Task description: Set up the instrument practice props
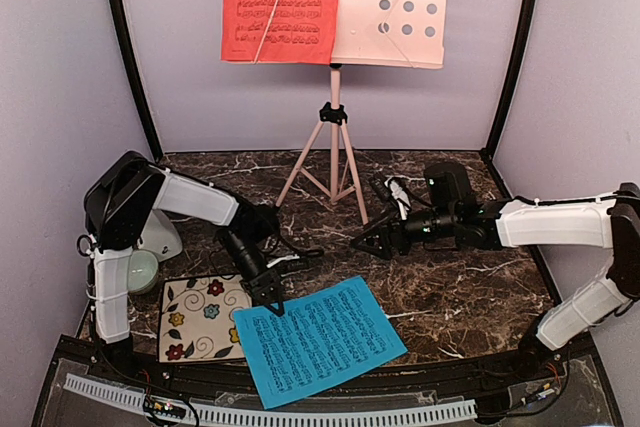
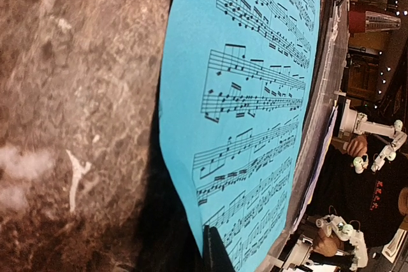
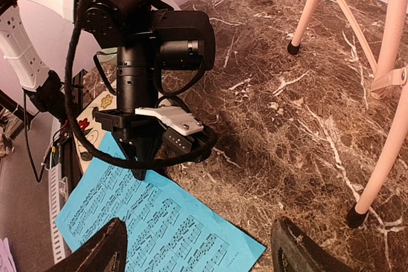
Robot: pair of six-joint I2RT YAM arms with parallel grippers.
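Observation:
The pale pink music stand (image 1: 334, 137) stands at the back, with the red sheet (image 1: 280, 2) on the left half of its perforated desk (image 1: 400, 7). The blue sheet (image 1: 320, 337) lies on the marble near the front edge. My left gripper (image 1: 272, 302) points down at its far left corner, shut on the sheet's edge (image 2: 255, 93); one finger (image 2: 217, 253) lies over the paper, which is lifted slightly there. My right gripper (image 1: 362, 243) is open and empty above mid-table, looking at the left gripper (image 3: 143, 165) and the sheet (image 3: 146, 227). I cannot make out the metronome.
A floral tile (image 1: 200, 317) lies left of the blue sheet. A pale green bowl (image 1: 140, 269) sits behind it by the left arm's base. The stand's legs (image 3: 306, 11) spread on the marble at the back. Walls close in both sides.

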